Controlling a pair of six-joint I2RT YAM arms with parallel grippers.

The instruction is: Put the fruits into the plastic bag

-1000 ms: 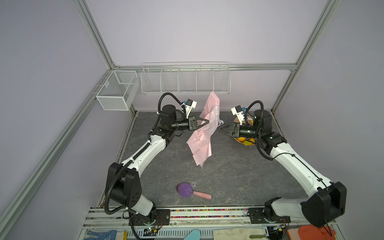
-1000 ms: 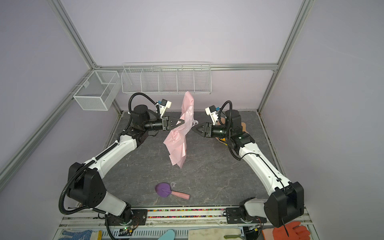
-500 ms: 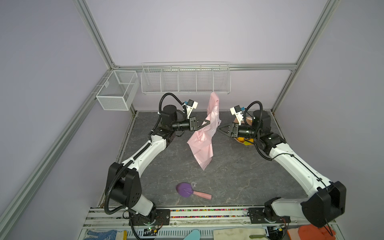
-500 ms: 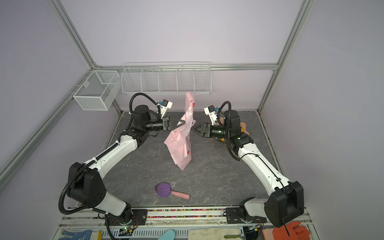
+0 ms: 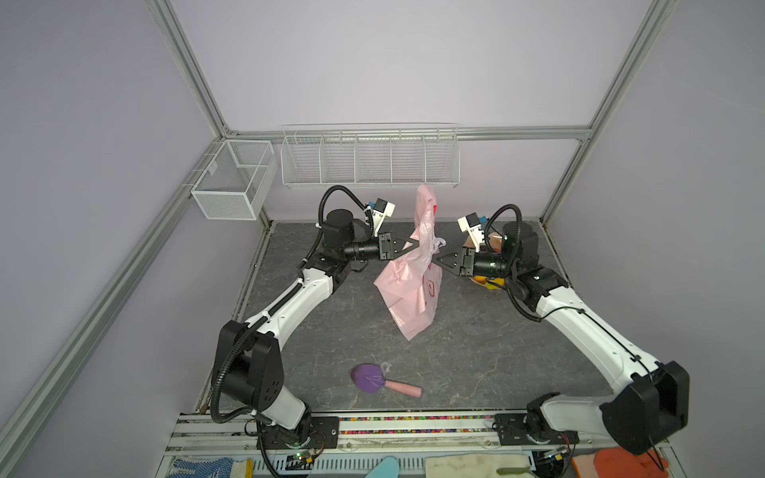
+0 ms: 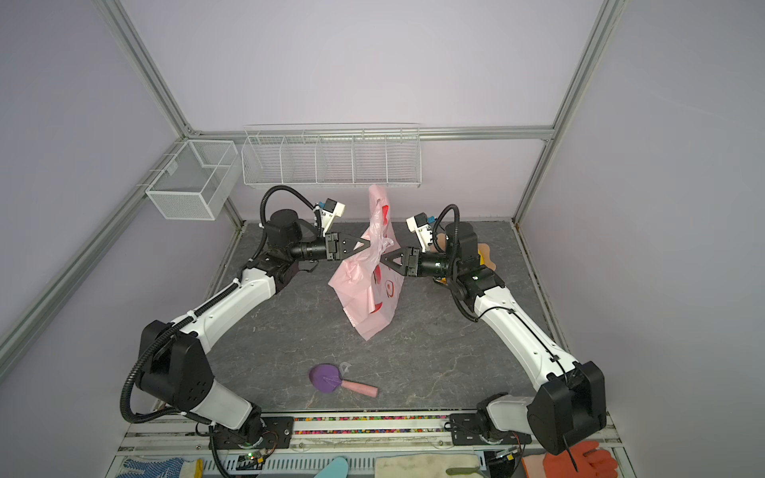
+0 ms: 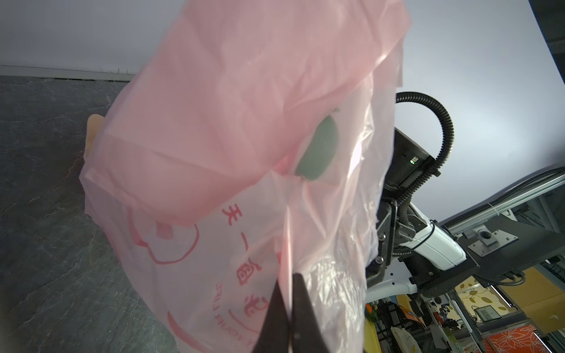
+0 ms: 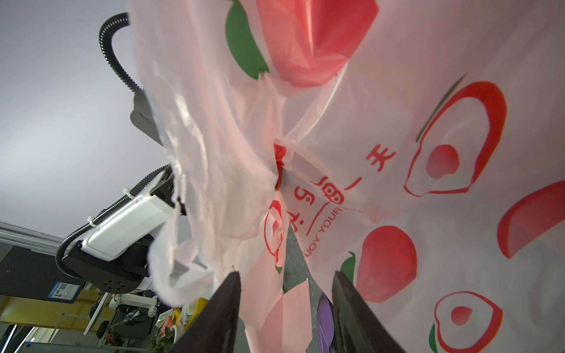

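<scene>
Left wrist view: the left hand (image 7: 289,293) has its 2 fingers pressed together on a fold of the plastic bag (image 7: 232,152), pinching the thin film.
Right wrist view: the right hand (image 8: 286,275) is spread, its 2 fingers well apart. Printed film hangs just in front of the tips, and nothing is clamped.
Bag position: in both top views the bag hangs from the left hand's pinch over the middle of the desk (image 5: 331,331), and an upper part stands above both hands. Whether its lowest corner touches the desk cannot be told.
Bag mouth: no opening shows — the film looks collapsed and flat.
Fruits (image 5: 487,283): a patch of orange and yellow shows under the right arm's wrist at the far right of the desk, by the peach-coloured bowl (image 6: 487,255). They are mostly hidden, so their number cannot be told.
Inside the bag: no fruit shows through the film in either wrist view; the red and green shapes are print.
Purple tool (image 5: 368,378): it lies near the front of the desk, well apart from the bag.
Done so far: the bag is up and gripped on 1 side.
Left to do: by my reading nearly everything — the right hand likely needs the opposite layer to part the mouth, then each fruit must go in.
</scene>
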